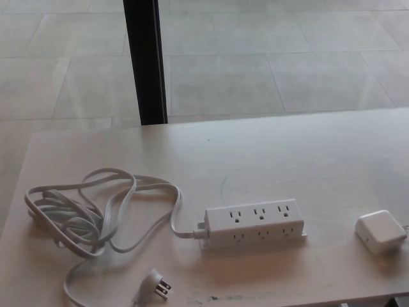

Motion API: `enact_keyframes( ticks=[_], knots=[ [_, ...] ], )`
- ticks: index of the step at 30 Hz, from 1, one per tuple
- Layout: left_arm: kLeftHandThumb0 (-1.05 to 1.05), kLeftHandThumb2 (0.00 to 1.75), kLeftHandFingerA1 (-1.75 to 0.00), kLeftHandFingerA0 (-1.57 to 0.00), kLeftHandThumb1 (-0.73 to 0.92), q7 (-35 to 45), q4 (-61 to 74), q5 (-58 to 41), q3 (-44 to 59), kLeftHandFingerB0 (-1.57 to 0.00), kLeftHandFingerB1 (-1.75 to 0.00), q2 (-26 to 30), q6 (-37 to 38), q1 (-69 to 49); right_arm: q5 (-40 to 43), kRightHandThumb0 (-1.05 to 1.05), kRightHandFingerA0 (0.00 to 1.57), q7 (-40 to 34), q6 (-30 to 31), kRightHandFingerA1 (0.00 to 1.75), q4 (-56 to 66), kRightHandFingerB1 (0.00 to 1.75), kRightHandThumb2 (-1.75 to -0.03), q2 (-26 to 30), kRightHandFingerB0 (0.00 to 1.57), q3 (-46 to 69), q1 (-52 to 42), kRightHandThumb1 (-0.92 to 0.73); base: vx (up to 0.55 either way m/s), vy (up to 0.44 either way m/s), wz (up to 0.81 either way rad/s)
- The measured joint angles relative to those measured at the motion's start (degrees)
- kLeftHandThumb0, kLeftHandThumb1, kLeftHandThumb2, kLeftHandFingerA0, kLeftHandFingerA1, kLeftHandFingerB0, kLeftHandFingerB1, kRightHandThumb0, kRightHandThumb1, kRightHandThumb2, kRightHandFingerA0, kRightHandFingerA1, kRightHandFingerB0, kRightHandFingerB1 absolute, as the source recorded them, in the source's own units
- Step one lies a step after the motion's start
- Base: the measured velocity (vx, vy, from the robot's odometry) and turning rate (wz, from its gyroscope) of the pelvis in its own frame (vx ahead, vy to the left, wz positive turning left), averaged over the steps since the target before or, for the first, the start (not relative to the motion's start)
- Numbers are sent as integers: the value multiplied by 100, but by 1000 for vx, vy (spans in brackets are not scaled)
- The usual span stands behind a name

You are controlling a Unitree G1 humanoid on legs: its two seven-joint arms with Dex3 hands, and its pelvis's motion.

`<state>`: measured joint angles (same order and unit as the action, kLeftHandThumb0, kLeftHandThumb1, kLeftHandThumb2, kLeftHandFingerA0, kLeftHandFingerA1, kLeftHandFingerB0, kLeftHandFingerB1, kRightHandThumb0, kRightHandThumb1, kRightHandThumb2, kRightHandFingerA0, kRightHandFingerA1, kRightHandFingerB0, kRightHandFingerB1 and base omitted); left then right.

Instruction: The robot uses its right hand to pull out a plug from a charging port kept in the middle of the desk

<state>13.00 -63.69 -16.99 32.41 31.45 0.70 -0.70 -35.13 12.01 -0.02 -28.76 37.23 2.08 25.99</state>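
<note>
1. A pale wood-look tabletop (268, 160) fills the lower half of the view, with faint scuffs near its middle. Beyond its far edge lies a floor (255, 57) of large grey tiles, and a black post (146, 61) stands upright at about 11 o'clock, just behind the far edge.
2. The far edge runs nearly level across the view, the left edge slants down toward 8 o'clock, and the near edge shows along the bottom right. The tabletop along the far edge is bare, as is the stretch at 3 o'clock above the adapter.
3. A white power strip (254, 224) lies just below centre, long side across the view, its six outlets all empty.
4. Its white cord (89, 211) leaves the strip's left end and piles in loose loops at 8 to 9 o'clock; the cord's own pronged plug (155, 284) rests at 7 o'clock near the near edge.
5. A small white square adapter (381, 232) lies flat at 4 o'clock, well apart from the strip's right end.
6. Neither hand shows anywhere, so I cannot tell how the fingers stand; nothing holds the adapter.
</note>
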Motion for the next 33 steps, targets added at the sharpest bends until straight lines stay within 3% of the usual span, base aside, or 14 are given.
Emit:
enact_keyframes(
  ticks=[9, 15, 16, 17, 20, 21, 22, 23, 24, 25, 26, 28, 29, 33],
  knots=[
    [-105, 64, -68, -82, 80, 1, 0, 0, 0, -72, -57, -2, 0, 0, 480, -84, 99, -23, -25, 108, -4, 64, -96, -2, 4, 1446, -719, -52, 0, 0, 0],
    [-105, 66, -69, -82, 81, 0, 0, 1, 0, -70, -57, -2, 0, -6, 762, -76, 80, -93, -58, 125, -136, 43, -68, -23, 0, 2306, -1050, -72, 0, 0, 0],
    [-102, 113, -72, -83, 55, 1, 0, 1, 0, -66, -62, -3, 0, -6, 851, -75, 71, -121, -67, 132, -210, 35, -70, -40, 0, 2546, -1114, -71, 0, 0, 0],
    [-105, 66, -69, -82, 81, 1, 0, 1, 0, -70, -57, -3, 0, -6, 893, -78, 78, -137, -71, 115, -249, 54, -102, -50, 0, 2665, -1156, -58, 0, 0, 0],
    [-105, 66, -68, -82, 83, 1, 0, 0, 0, -70, -57, -3, 0, -13, 1077, -70, 43, -203, -91, 143, -453, 20, -71, -105, 0, 3135, -1283, -74, 0, 0, 0],
    [-105, 66, -68, -80, 83, 1, 0, 0, 0, -69, -57, -3, 0, -17, 1135, -71, 52, -230, -95, 146, -528, 19, -72, -125, 0, 3302, -1314, -71, 0, 0, 0],
    [-101, 113, -72, -80, 57, 1, 0, 0, 0, -63, -60, -3, 0, -17, 1157, -71, 59, -238, -98, 140, -554, 27, -73, -131, 0, 3358, -1324, -70, 0, 0, 0],
    [-105, 66, -67, -80, 83, 1, 0, 0, 0, -70, -56, -4, 0, -18, 1285, -70, 62, -287, -111, 143, -700, 33, -76, -163, 0, 3656, -1382, -67, 0, 0, 0],
    [-101, 114, -72, -81, 57, 1, 0, 1, 0, -62, -60, -4, 0, -20, 1347, -71, 68, -321, -115, 140, -771, 40, -74, -186, 0, 3816, -1412, -69, 0, 0, 0],
    [-101, 114, -72, -81, 57, 1, 0, 0, 0, -62, -60, -4, 0, -21, 1415, -71, 68, -354, -118, 140, -848, 40, -74, -217, 0, 3979, -1436, -69, 0, 0, 0],
    [-105, 66, -67, -81, 82, 1, 0, 0, 0, -70, -57, -4, 0, -20, 1480, -74, 75, -385, -121, 120, -922, 56, -104, -253, 0, 4141, -1456, -56, 0, 0, 0],
    [-102, 113, -72, -82, 56, 1, 0, 1, 0, -66, -62, -4, 0, -21, 1623, -69, 56, -460, -124, 140, -1069, 42, -79, -344, 0, 4488, -1500, -68, 0, 0, 0],
    [-105, 66, -69, -83, 81, 1, 0, 1, 0, -72, -58, -4, 0, -21, 1644, -68, 72, -471, -124, 143, -1093, 55, -76, -356, 0, 4540, -1507, -68, 0, 0, 0],
    [-105, 65, -70, -81, 80, 1, -3, 0, 0, -71, -59, -4, 0, -21, 1959, -70, 86, -674, -128, 137, -1410, 60, -77, -589, 0, 5245, -1547, -63, 0, 0, 0]
  ],
)
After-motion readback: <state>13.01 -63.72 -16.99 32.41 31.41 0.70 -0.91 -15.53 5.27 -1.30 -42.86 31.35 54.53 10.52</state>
